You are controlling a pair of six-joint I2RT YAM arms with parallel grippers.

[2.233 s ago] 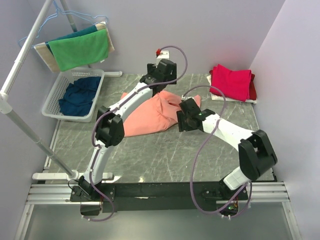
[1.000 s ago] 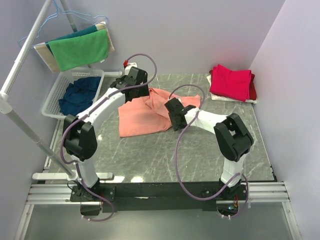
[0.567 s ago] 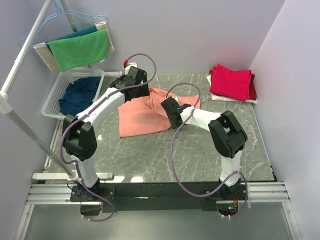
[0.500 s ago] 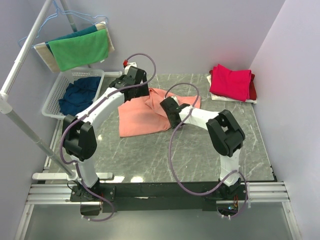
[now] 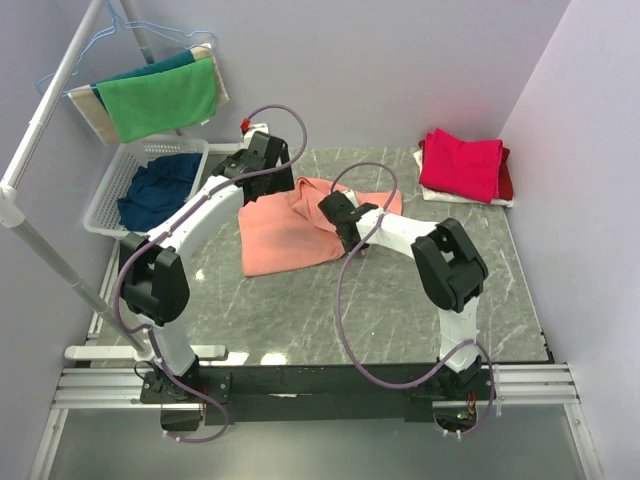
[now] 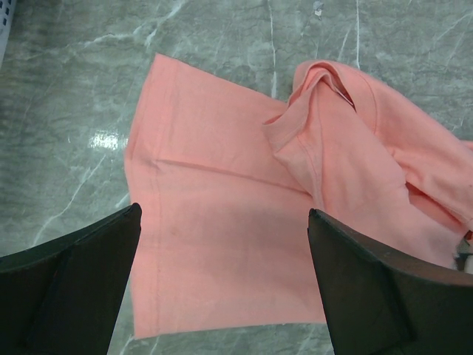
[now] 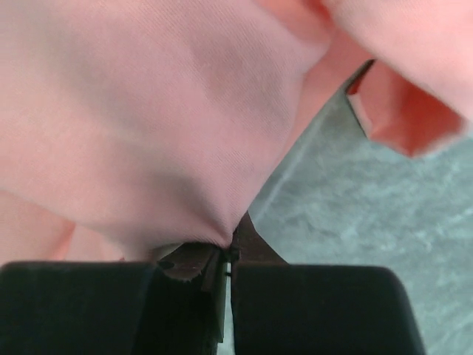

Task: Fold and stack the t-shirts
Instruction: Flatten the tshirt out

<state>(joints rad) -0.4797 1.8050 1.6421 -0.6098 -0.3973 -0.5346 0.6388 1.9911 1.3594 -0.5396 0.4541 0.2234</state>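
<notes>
Elbow bent, the right gripper (image 7: 225,255) clamps tight on a fold of the salmon-orange t-shirt (image 5: 285,235) lying crumpled mid-bench (image 5: 330,310); the outstretched left gripper (image 6: 223,214) hangs above it, jaws spread wide, empty.

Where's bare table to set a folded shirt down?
Free: near strip of table between salmon shirt and arm bases; patch in front of the pink stack. Crowded: mid-table, where left arm and right arm meet over it.

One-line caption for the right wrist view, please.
Right gripper pinching a fold of the salmon-orange t-shirt over the grey table.
</notes>
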